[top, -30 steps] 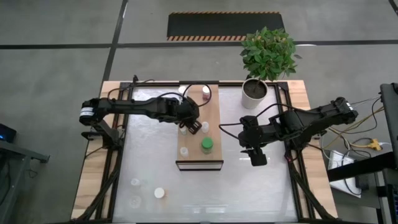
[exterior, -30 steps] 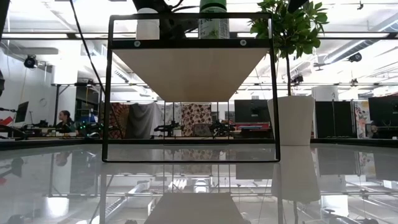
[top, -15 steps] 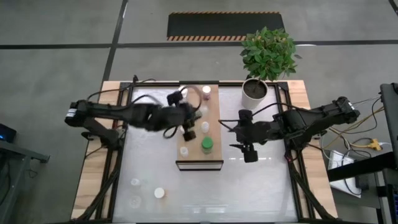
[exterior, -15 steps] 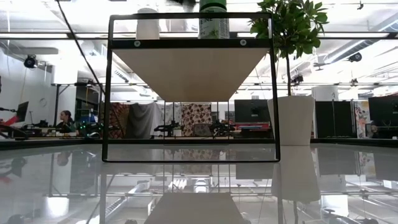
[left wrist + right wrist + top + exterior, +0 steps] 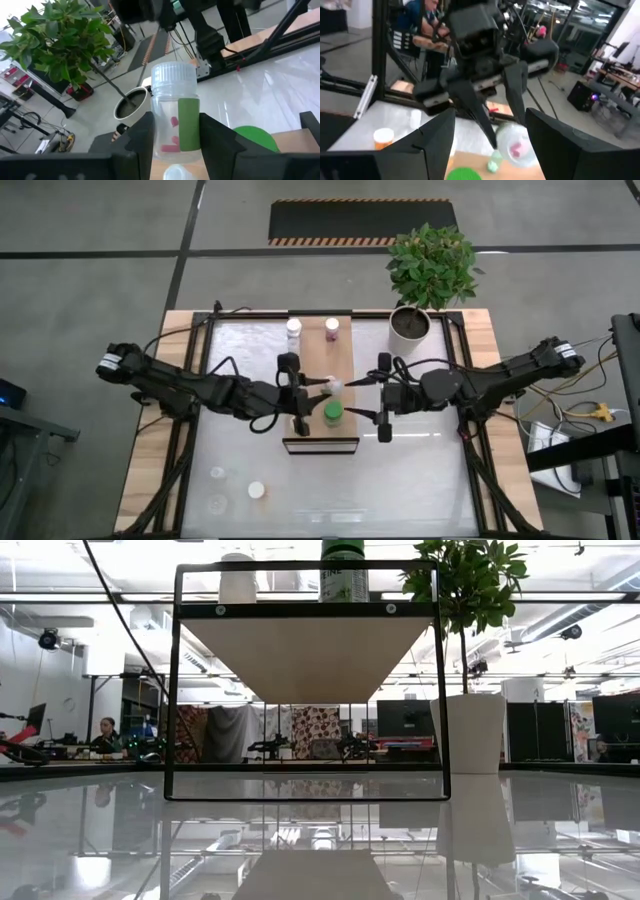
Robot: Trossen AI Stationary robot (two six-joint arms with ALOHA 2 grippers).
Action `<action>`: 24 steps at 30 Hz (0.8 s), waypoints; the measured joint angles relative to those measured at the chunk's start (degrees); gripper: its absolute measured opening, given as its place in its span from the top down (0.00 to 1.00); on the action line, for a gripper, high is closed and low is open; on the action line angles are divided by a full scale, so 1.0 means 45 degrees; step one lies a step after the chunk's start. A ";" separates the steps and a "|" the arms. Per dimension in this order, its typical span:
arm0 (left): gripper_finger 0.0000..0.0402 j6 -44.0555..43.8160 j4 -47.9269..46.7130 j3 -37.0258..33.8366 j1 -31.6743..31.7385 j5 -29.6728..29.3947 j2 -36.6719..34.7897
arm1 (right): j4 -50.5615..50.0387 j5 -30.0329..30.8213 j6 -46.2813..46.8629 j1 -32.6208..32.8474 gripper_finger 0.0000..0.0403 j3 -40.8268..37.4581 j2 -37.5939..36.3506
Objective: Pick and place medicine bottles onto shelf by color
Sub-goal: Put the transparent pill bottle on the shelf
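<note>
- Bottles sit in several spots: a clear one (image 5: 175, 112) with a white ribbed cap, a green label and pink pills inside is clamped between the left gripper's (image 5: 316, 389) fingers (image 5: 137, 142), held above the shelf (image 5: 345, 358).
- From above, that bottle shows as a pale cap (image 5: 334, 385) just in front of the left gripper, over the middle of the plank.
- Just beside it on the shelf stands the green-topped bottle (image 5: 332, 415), near the plank's dark front edge; the left wrist view catches its green lid (image 5: 256, 138) to the right of the held bottle.
- A white cap (image 5: 299, 423) shows on the shelf near the green one, partly hidden by the left gripper.
- At the far end of the shelf stand a white-capped bottle (image 5: 293, 328) and a maroon one (image 5: 332, 330), side by side and well apart from the grippers.
- Off the shelf, on the near left part of the table (image 5: 420, 480), lie a white-topped orange bottle (image 5: 256, 490) and two pale ones (image 5: 217, 473).
- The right gripper (image 5: 383, 402) hangs just right of the shelf, facing the left gripper, its fingers (image 5: 435, 137) spread apart and holding nothing.
- Its wrist view looks straight at the left gripper and the pill bottle (image 5: 516, 145) in it.
- In the low view the shelf (image 5: 308, 650) is raised on a black frame, with the green bottle (image 5: 343, 572) and a white one (image 5: 238, 580) on top.
- A potted plant (image 5: 430, 275) stands at the far right corner of the table.
- A person (image 5: 104, 730) sits in the room far behind.
</note>
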 joint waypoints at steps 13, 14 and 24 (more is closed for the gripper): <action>0.72 0.0117 0.0815 0.0039 0.0000 0.0615 0.0078 | 0.0015 0.0048 0.0340 -0.0582 0.42 -0.0194 0.0142; 0.72 0.0118 0.0909 0.0039 0.0000 0.0615 0.0078 | 0.0010 0.0046 0.0328 -0.0582 0.42 -0.0196 0.0145; 0.72 0.0124 0.0991 0.0039 0.0000 0.0621 0.0083 | 0.0102 0.0036 0.0267 -0.0582 0.54 -0.0213 0.0242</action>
